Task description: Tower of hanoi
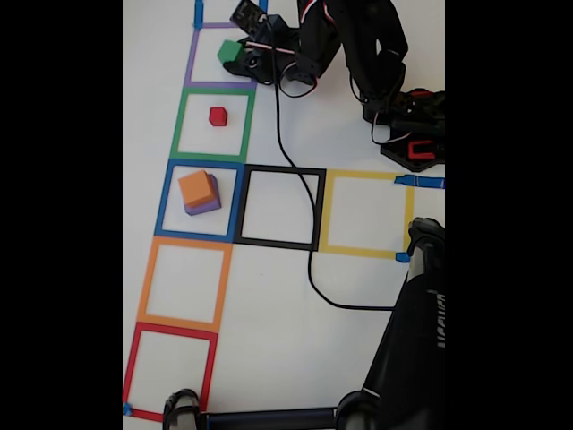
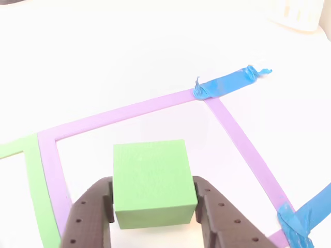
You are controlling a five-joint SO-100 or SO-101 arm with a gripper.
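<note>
Green cube (image 2: 151, 182), plain and matte, held in hand (image 2: 154, 213).

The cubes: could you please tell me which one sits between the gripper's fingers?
The green cube, flanked by the gripper inside the purple tape square; red, orange and purple cubes sit elsewhere.

Black jointed arm (image 1: 358, 45), red-accented base, trailing black cable (image 1: 295, 179), dark perforated end effector (image 2: 152, 217) fingers (image 2: 85, 219)

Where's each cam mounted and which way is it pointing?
Fixed view: high above, looking down on the taped squares; shows the arm, pincer and base.
Other view: apparently on the pincer, looking forward and down at the purple square; both fingers show.
Shared: the green cube between the fingers, over the purple square.
</note>
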